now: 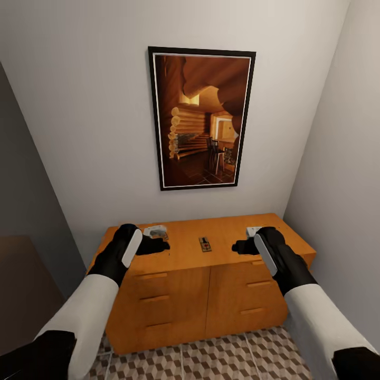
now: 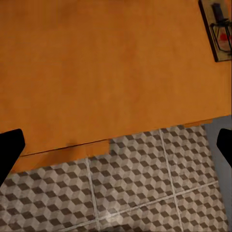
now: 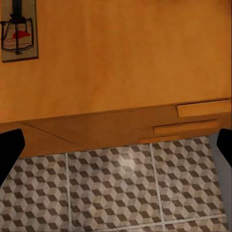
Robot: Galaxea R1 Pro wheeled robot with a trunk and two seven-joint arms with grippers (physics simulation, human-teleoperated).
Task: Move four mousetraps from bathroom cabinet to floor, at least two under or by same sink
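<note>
In the head view, the left gripper (image 1: 158, 246) and the right gripper (image 1: 243, 246) hover over the cabinet (image 1: 211, 285), with one mousetrap (image 1: 205, 244) lying on its top between them. In each wrist view, the two fingers stand apart and one mousetrap (image 2: 220, 30) (image 3: 18, 33) is seen.

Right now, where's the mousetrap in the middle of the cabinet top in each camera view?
Head view: mousetrap lies mid cabinet top, between both arms.
Left wrist view: it sits at the picture's upper right edge.
Right wrist view: upper left corner.
Shared landmark: the cabinet's front edge above the cube-patterned floor tiles.
</note>
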